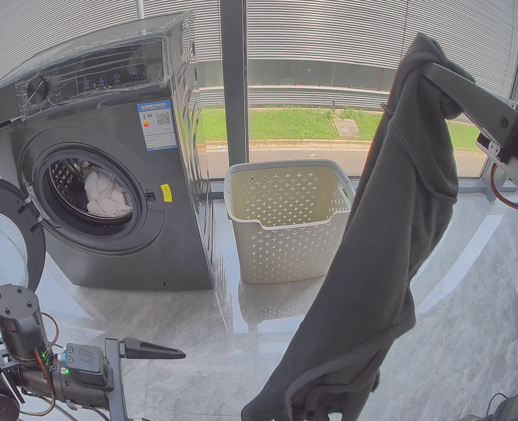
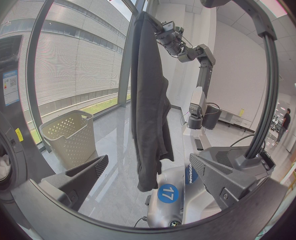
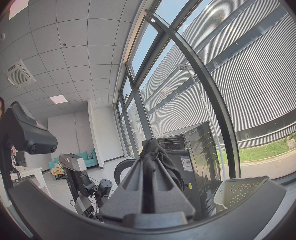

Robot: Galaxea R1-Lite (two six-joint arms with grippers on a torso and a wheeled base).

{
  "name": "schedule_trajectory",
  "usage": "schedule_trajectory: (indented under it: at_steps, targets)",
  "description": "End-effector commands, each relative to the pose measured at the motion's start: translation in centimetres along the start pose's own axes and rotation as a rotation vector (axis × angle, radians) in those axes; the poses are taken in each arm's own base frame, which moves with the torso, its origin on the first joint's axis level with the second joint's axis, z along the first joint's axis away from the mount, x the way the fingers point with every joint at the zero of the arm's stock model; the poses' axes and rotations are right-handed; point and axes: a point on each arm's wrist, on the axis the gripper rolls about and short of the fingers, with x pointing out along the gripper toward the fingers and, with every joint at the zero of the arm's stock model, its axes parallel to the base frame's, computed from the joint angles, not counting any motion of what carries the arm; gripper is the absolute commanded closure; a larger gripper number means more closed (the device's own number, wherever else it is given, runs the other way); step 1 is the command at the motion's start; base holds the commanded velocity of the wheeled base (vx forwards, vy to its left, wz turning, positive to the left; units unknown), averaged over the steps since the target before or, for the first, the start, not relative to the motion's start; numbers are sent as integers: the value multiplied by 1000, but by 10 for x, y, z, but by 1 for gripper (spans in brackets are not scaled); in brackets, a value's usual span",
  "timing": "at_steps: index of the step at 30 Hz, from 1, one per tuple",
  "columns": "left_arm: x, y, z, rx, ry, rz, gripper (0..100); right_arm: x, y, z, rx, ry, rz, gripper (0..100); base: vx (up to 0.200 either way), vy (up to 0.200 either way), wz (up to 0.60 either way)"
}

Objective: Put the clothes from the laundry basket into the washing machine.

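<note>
Right arm: We see it raised high on the right side. The upper part stands upright, the elbow is bent, and the forearm slants up towards the window.
Right claw [image 1: 440, 80]: It is clamped on the top edge of a dark grey garment [image 1: 387, 217]. In the right wrist view the two fingers [image 3: 134, 180] lie close together with a bunch of the cloth pinched between them and bulging past the tips.
Dark grey garment: It hangs straight down from the right claw in one long drape, a seam running along its length. It is well apart from the laundry basket and from the washing machine.
Left arm: We find it low on the left side, in front of the washing machine's open door [image 1: 2, 247], with the wrist level and pointing to the right.
Left claw [image 2: 148, 162]: The jaws stand wide apart, with nothing between them.
Washing machine [image 1: 177, 252]: A grey front-loader standing on the floor at the left, its round door swung out to the left. White clothes [image 1: 104, 194] lie inside the drum.
Laundry basket [image 1: 288, 247]: A cream perforated plastic basket stands upright on the grey tiled floor [image 1: 475, 323]. It is just beside the machine's right side, in front of the window.
</note>
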Motion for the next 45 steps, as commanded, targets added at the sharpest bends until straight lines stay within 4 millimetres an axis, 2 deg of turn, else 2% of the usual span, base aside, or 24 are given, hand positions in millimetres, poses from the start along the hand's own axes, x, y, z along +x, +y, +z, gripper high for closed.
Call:
schedule_trajectory:
  at_steps: [1,6,7,9,12,16,27,30,38,45]
  targets:
    - [26,22,5,-15,35,-15,0,11,4,3,8,-12,31,100,0,0,0]
    - [49,40,14,53,-1,-22,0,18,11,10,11,-46,43,100,0,0,0]
    - [49,40,14,53,-1,-22,0,18,11,10,11,-46,43,100,0,0,0]
    - [62,34,15,86,-22,-78,0,27,8,9,23,-43,41,100,0,0,0]
    - [71,30,9,69,8,-117,0,36,5,12,20,-53,45,100,0,0,0]
    - [80,38,1,45,33,-110,0,45,6,18,14,-78,62,100,0,0,0]
    - [97,53,6,72,-1,-98,0,47,7,20,14,-87,59,100,0,0,0]
    - [100,52,9,83,-11,-113,0,47,7,20,21,-90,48,100,0,0,0]
    - [115,30,16,116,-27,-215,0,52,5,27,32,-125,17,100,0,0,0]
    - [123,33,14,111,-19,-219,0,53,6,29,41,-132,9,100,0,0,0]
